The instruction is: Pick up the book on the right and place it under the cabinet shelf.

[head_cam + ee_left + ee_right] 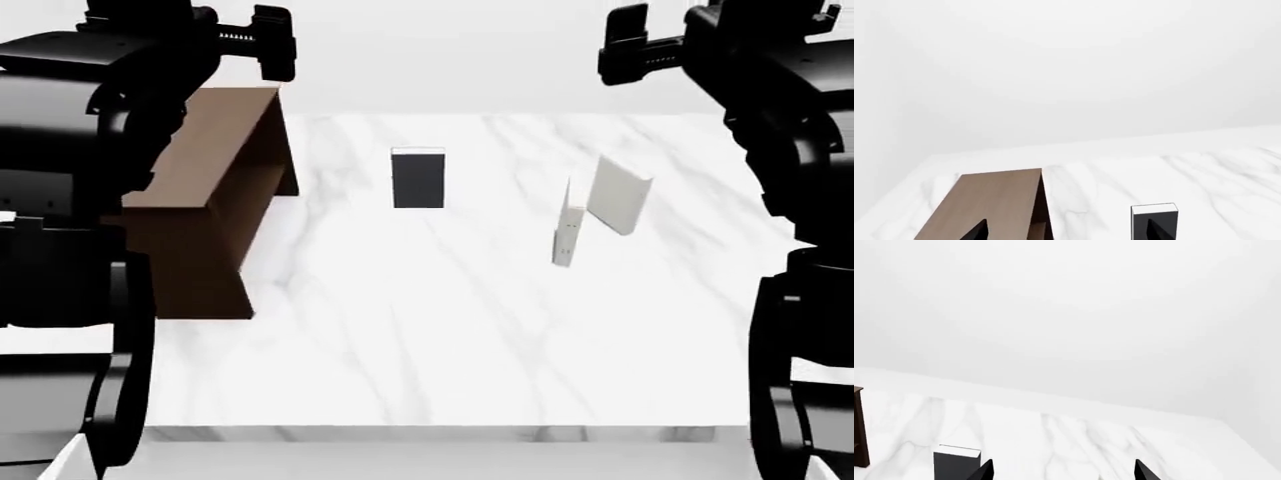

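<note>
Both pincers are raised clear of the counter and I hold nothing in either. On the right pincer only two dark fingertips show at the edge of the right wrist view, set well apart, so I read it as open. On the left pincer the two tips likewise stand apart with nothing between them, so I read that one as open too.

From my head view, the book stands on the counter at about 1 o'clock, on the right side. It is turned at an angle, and it stands upright by itself with the white upright slab just beside it. The black book stands at 12 o'clock, and the cabinet sits at 10 o'clock.

Handling judgement: I expect the book to be rigid, light and smooth-faced, so it may slip under a weak grip. I would take hold across its thin dimension near the upper edge, closing on the two broad faces. It may topple if nudged.

No brand, label or readable writing appears on the book. The slab carries only tiny dark dots along its narrow side.
</note>
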Robot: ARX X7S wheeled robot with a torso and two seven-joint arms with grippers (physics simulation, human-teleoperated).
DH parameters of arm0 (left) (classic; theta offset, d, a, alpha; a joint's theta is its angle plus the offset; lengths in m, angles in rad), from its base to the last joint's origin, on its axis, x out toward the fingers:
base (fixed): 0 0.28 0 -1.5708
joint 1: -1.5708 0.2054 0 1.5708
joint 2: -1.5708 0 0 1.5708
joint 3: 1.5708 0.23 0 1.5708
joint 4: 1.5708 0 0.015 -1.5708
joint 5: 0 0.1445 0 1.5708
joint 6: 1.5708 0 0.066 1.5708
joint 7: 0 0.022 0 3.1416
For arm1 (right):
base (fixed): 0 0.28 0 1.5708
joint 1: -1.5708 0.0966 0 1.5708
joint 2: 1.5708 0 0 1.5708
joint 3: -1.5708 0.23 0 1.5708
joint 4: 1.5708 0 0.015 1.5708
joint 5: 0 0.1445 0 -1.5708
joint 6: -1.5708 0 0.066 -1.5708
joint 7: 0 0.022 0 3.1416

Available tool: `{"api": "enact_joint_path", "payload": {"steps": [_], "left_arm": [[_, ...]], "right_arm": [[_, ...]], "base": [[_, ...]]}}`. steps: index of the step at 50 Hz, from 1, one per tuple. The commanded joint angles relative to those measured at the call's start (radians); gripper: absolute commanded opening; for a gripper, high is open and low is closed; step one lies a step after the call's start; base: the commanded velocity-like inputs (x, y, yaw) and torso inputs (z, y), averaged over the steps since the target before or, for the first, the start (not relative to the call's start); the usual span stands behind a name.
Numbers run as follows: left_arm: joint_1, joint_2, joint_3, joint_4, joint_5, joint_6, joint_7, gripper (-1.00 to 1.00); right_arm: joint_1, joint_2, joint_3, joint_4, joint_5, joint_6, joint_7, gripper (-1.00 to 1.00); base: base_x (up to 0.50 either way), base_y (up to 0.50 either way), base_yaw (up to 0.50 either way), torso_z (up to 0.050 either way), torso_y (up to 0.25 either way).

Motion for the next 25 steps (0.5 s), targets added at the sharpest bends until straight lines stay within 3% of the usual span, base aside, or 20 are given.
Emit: {"api": "enact_joint_path", "payload": {"steps": [1,25], "left_arm": [[-0.002,0.001,0.004,-0.009,-0.002,0.007,-0.003,1.00],[-0.017,-0.008,0.000,-0.044,-0.002,0.043,-0.015,1.00]], "right_arm": [[-0.001,0.001,-0.009,0.003,0.005,0.004,-0.007,1.00],[-0.002,0.002,-0.031,0.010,0.009,0.006,-0.015,1.00]], "base": [[0.43,-0.12,0.00,0.000,0.000],[0.43,-0.11,0.00,0.000,0.001]]}}
